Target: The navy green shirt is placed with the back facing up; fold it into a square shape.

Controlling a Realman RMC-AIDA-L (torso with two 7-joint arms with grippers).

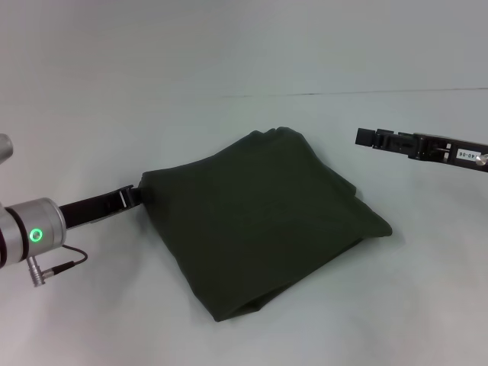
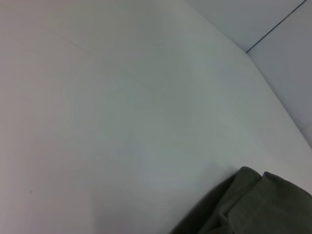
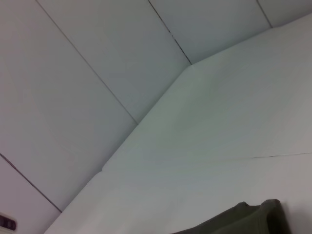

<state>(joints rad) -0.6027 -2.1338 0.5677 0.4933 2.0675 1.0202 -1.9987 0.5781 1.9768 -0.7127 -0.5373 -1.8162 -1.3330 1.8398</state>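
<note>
The navy green shirt lies on the white table folded into a rough square, turned so one corner points toward me. Its plain dark olive cloth shows no lettering. My left gripper reaches in low from the left, its tip at the shirt's left corner. My right gripper hovers to the upper right, well apart from the cloth. A corner of the shirt shows in the left wrist view, and an edge of the shirt in the right wrist view.
White tabletop surrounds the shirt on all sides. A thin seam runs across the table behind it. A cable hangs from the left wrist.
</note>
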